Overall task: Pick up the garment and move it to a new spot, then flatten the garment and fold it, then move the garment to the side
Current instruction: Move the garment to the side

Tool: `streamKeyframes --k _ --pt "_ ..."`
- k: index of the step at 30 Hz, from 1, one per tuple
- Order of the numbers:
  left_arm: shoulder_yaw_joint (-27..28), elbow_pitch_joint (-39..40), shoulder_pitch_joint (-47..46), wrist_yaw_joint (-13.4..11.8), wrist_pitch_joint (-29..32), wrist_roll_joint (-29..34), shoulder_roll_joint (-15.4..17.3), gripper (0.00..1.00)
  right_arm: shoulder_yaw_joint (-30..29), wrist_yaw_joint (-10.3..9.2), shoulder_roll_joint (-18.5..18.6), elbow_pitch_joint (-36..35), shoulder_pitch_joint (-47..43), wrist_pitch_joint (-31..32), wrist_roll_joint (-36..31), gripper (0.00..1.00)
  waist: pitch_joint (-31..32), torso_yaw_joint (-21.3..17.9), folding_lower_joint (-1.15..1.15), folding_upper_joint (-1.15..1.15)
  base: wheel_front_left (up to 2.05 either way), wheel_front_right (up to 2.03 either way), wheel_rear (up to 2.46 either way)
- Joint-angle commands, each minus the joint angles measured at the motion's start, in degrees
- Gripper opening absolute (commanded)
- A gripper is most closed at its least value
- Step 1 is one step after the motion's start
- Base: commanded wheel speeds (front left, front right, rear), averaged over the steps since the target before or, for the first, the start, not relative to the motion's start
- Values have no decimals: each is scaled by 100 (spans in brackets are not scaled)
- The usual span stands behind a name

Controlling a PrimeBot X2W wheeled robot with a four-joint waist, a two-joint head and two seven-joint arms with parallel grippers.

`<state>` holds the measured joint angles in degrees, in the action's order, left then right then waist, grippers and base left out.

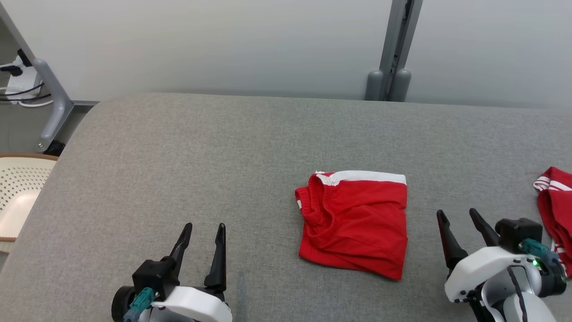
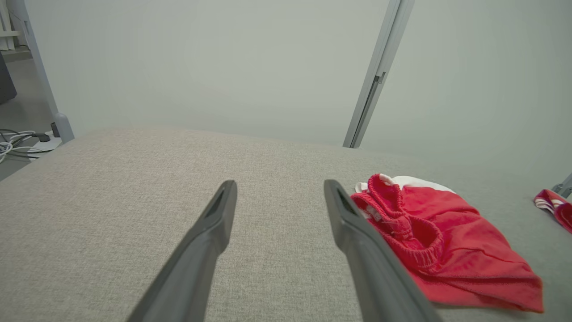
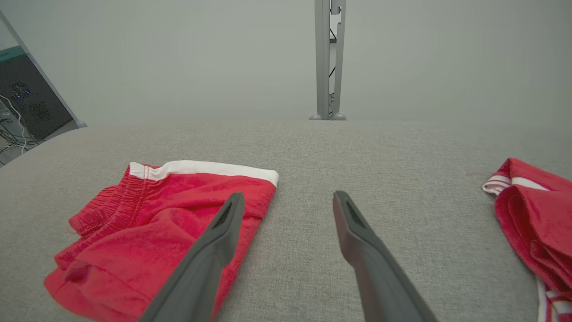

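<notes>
Before you lies a wide table covered in grey woven fabric (image 1: 201, 147), rounded at its far left corner. Behind it you see a plain pale wall (image 1: 223, 44), evenly lit, with an upright grey metal post (image 1: 397, 44). Off to your left are a white power strip with cables (image 1: 20, 82) and a cream perforated basket (image 1: 20, 188).

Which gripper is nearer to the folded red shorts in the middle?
Right. The right gripper is just off the right edge of the red shorts; the left gripper is farther away on their left.
</notes>
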<state>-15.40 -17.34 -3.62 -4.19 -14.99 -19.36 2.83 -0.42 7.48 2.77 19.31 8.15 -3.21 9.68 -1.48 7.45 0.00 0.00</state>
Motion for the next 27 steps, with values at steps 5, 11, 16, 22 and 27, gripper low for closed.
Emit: streamKeyframes --k 5,11,16,22,27 --pt "-96 41 -163 -77 -25 -101 21 100 27 3 30 458 571 1047 327 100 -202 252 0 0 0 0 0" --pt "-145 78 -232 -122 -25 -188 20 100 131 3 210 928 998 1832 796 100 -389 476 0 0 0 0 0" --pt "-149 104 -290 -151 -25 -237 20 100 188 3 288 1190 1211 2257 1203 100 -503 584 0 0 0 0 0" --pt "-166 135 -326 -182 -25 -274 20 100 251 3 330 1544 1496 3059 1756 100 -598 658 0 0 0 0 0" --pt "-141 153 -356 -195 -25 -286 20 100 455 3 403 1612 1640 3364 1904 43 -643 642 0 0 0 0 0"
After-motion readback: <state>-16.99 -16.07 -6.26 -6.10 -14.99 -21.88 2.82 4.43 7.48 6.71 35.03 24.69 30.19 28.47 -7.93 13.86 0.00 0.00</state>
